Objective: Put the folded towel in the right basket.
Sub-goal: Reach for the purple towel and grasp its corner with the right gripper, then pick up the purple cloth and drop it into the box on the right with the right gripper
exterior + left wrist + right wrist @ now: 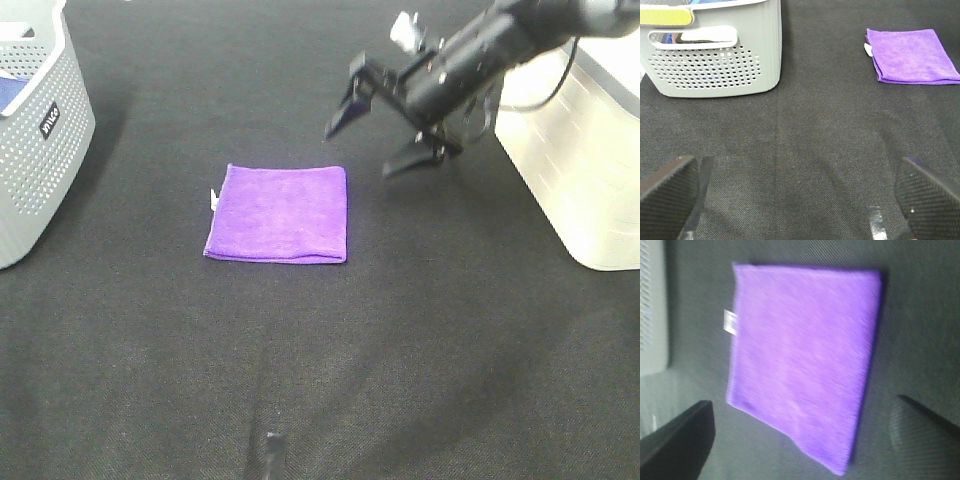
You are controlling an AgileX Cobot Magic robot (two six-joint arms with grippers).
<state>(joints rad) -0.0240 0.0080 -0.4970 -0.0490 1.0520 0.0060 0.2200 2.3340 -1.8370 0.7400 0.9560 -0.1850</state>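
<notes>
The folded purple towel (280,214) lies flat on the black table, with a small white tag at its left edge. It also shows in the left wrist view (912,62) and fills the right wrist view (802,367). My right gripper (378,140) is open and empty, hovering above the table just right of the towel's far right corner. The right basket (575,160) is cream-white and stands at the right edge. My left gripper (800,200) is open and empty, high over bare cloth, out of the exterior view.
A grey perforated basket (35,130) stands at the far left, with blue cloth inside; it also shows in the left wrist view (715,55). A black cable runs from the right arm in front of the right basket.
</notes>
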